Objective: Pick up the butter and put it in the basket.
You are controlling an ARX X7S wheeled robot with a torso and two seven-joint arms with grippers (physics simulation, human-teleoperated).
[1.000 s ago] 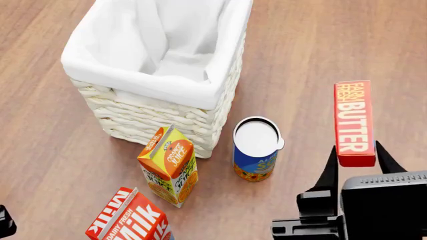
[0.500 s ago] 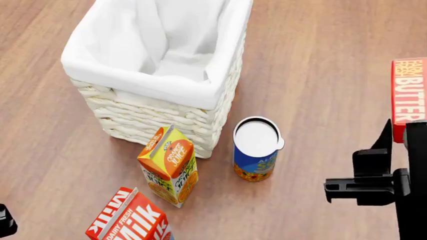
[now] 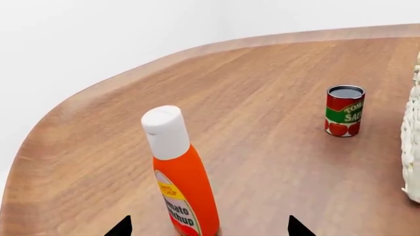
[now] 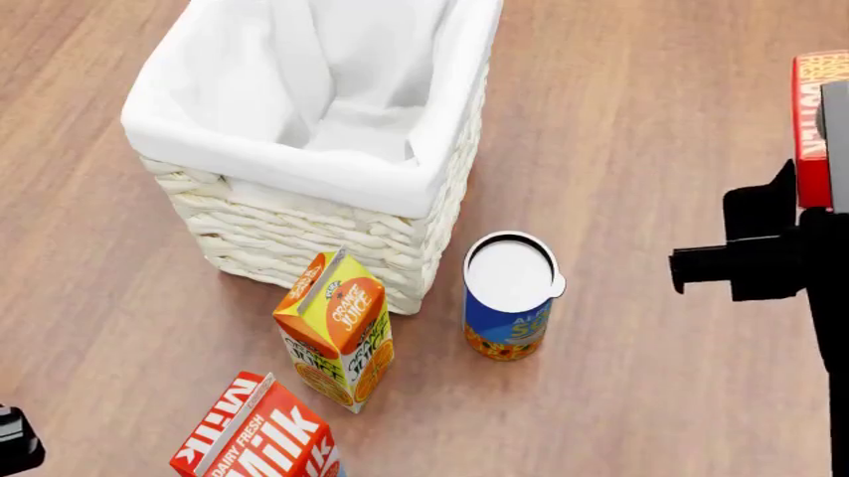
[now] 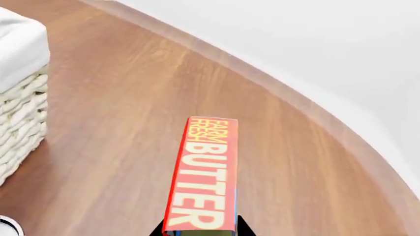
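Observation:
The butter (image 5: 203, 177), a slim red box with pale lettering, sticks out lengthwise from my right gripper (image 5: 200, 232), which is shut on its near end and holds it above the wooden table. In the head view only a strip of the butter (image 4: 812, 109) shows at the right edge, above the black right wrist (image 4: 769, 253). The white wicker basket (image 4: 305, 174) with its cloth liner stands at the upper left, well left of the butter; its woven wall (image 5: 19, 113) also shows in the right wrist view. My left gripper (image 3: 210, 228) is open, with its tips wide apart either side of a ketchup bottle.
An orange juice carton (image 4: 336, 328), a milk carton (image 4: 258, 432) and a blue can with a white lid (image 4: 510, 298) stand in front of the basket. A ketchup bottle (image 3: 180, 177) and a tomato sauce can (image 3: 345, 110) stand near the table's curved edge.
My right gripper has carried the butter to the right and further up the head view, so most of it now lies past the right edge. The other objects have not moved.

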